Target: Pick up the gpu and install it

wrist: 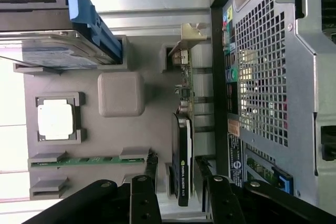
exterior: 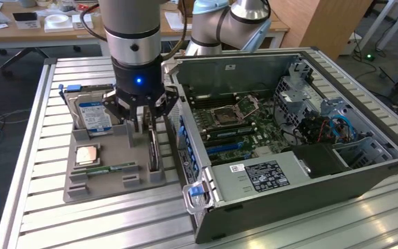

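Slatted desk [exterior: 102,223], gpu [exterior: 154,151] upright just beside the case [exterior: 310,199] — the claw [exterior: 143,127] hangs released astride it. Closing off-centre could tilt the gpu against the case.

gpu [wrist: 184,150] stands on edge in the gray tray's [wrist: 105,135] outer slot. Computer case [wrist: 262,77] wall is just beside it, so that gap is tight. Tray floor on the other side is free; hard drive [wrist: 58,51] is well apart. Gripper [wrist: 176,161] is spread, one finger in each gap. Case is open from above and the motherboard [exterior: 254,129] is exposed.
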